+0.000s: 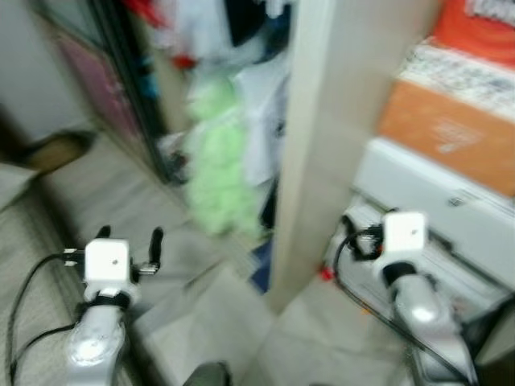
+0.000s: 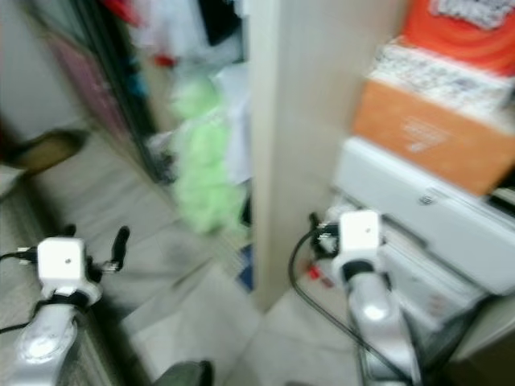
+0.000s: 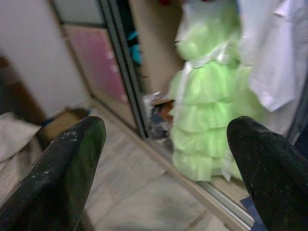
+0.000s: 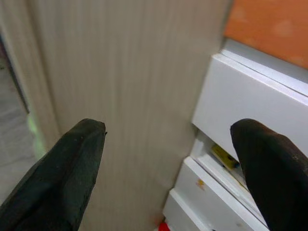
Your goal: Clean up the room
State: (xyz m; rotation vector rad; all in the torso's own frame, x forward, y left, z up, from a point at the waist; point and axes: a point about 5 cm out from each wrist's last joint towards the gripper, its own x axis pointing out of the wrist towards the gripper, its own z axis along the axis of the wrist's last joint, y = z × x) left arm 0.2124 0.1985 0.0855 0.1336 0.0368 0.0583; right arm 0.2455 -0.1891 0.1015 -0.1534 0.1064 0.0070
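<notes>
An open wardrobe stands ahead of me, with a light green tiered dress (image 1: 217,169) hanging in it beside white garments (image 1: 261,112). My left gripper (image 1: 130,233) is held high over the floor, short of the wardrobe's dark sliding-door frame (image 1: 133,96). In the left wrist view its fingers (image 3: 72,163) stand wide apart and open, empty, with the dress (image 3: 207,110) beyond them. My right gripper (image 4: 168,139) is open too, holding nothing. It faces the pale wooden side panel (image 4: 120,86) and white drawers (image 4: 240,106). The head views are blurred.
The upright wooden panel (image 1: 322,121) divides the wardrobe from a white drawer unit (image 1: 451,209) with an orange box (image 1: 451,137) on top. A small red thing (image 1: 324,274) lies at the panel's foot. A brown object (image 1: 56,151) sits on the floor at far left.
</notes>
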